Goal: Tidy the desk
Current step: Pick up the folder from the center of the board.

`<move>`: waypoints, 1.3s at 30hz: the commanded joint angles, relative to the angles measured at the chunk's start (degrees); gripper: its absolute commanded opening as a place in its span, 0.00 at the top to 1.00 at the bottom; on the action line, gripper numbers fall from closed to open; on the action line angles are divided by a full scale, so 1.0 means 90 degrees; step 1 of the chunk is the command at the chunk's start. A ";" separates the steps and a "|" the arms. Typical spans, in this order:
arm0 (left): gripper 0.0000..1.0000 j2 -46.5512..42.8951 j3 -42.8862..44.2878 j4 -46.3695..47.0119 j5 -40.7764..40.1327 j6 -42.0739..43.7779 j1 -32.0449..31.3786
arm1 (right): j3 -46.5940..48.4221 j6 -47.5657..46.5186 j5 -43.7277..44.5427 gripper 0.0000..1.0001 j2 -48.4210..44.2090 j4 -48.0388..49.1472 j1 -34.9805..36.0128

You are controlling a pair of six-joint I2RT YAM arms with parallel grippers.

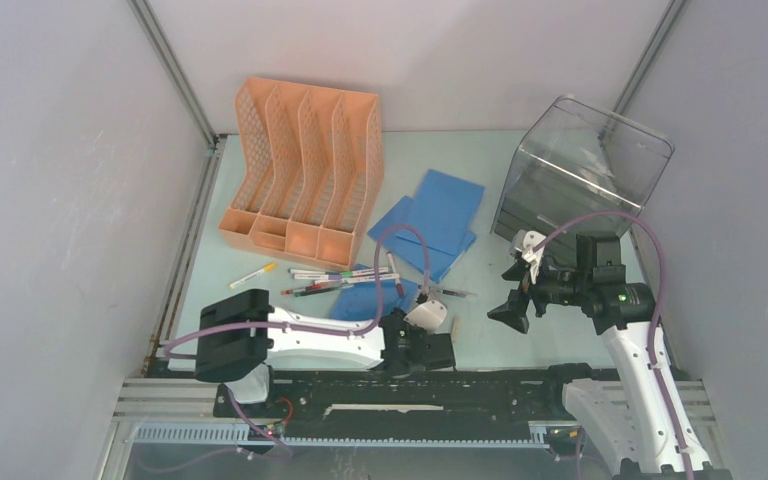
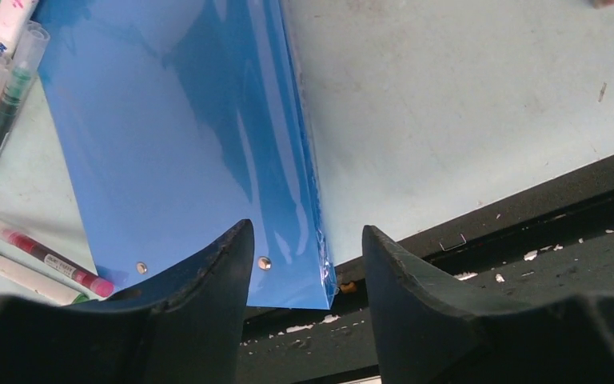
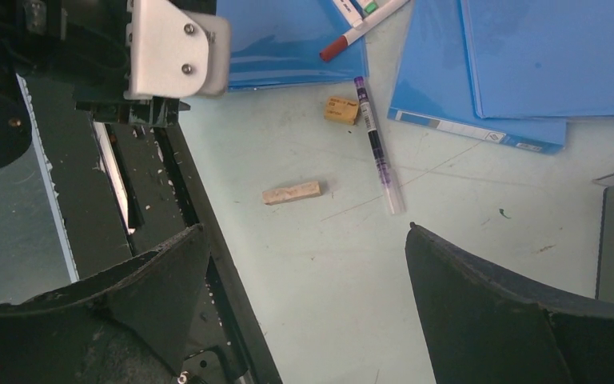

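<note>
Beneath both grippers lies the desk [image 1: 490, 340]. At its near edge hangs the left gripper [image 2: 308, 232], jaws half apart astride a blue folder's [image 2: 184, 144] corner, not clamped on it. The right gripper [image 3: 305, 232] hovers above bare desk, jaws wide, holding nothing.

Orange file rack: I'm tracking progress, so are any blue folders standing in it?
No, the orange file rack shows empty slots, and the blue folders lie flat on the desk.
</note>
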 commanded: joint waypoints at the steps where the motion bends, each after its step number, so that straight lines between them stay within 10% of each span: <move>1: 0.44 0.0244 0.0252 -0.0280 -0.0376 -0.0020 -0.0127 | 0.0006 0.0024 0.0019 0.00 -0.0068 0.0149 0.0062; 39: 0.80 0.1815 0.0931 -0.1385 -0.1566 -0.0807 -0.0572 | -0.0037 0.0034 0.0171 0.00 -0.0022 0.0207 0.0219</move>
